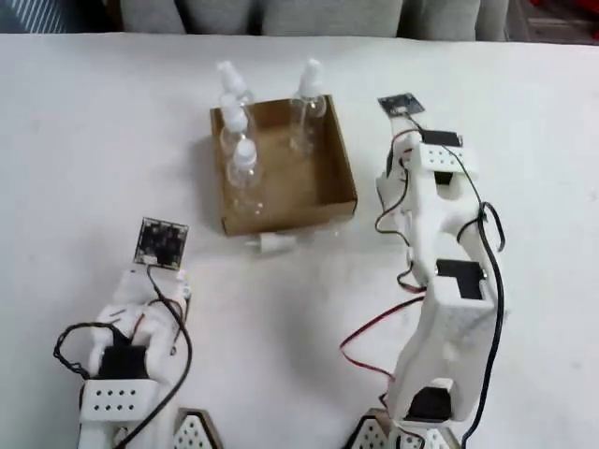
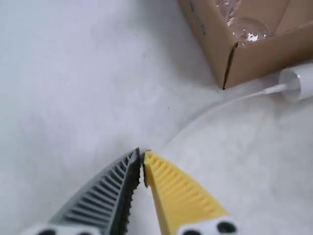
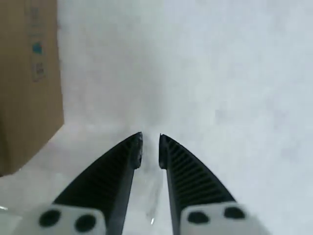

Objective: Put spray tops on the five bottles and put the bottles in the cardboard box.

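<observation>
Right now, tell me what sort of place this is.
Probably a robot test bench: a white table, the wired left arm and right arm side by side on it, and a cardboard box holding clear spray bottles.

Spray top (image 2: 301, 81) half beyond the left wrist view's edge

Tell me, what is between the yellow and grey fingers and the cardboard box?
Left wrist view: white table and the thin clear tube of the loose spray top.
</observation>
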Tool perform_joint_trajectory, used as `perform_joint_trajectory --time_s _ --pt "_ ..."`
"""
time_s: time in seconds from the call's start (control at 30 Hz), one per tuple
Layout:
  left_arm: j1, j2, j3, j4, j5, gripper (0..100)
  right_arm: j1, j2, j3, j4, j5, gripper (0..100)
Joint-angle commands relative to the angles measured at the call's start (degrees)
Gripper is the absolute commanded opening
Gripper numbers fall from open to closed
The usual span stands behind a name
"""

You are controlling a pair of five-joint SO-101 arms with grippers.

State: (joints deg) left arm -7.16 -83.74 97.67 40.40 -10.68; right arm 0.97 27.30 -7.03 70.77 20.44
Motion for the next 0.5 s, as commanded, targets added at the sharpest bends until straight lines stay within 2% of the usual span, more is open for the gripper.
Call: perform_joint_trajectory --time_s 0.0,0.27,0.47 --pt "-0.57 -0.84 -0.26 0.26 -0.44 2 -0.57 -0.40 -2.81 6.11 0.97 2.3" --pt "-0.57 -0.84 -0.26 0.26 -0.44 2 -0.48 -0.40 -1.14 20.26 1.05 1.6" --pt "-0.57 -0.84 -0.26 0.26 -0.44 2 -0.48 -4.88 8.97 20.26 1.05 1.6"
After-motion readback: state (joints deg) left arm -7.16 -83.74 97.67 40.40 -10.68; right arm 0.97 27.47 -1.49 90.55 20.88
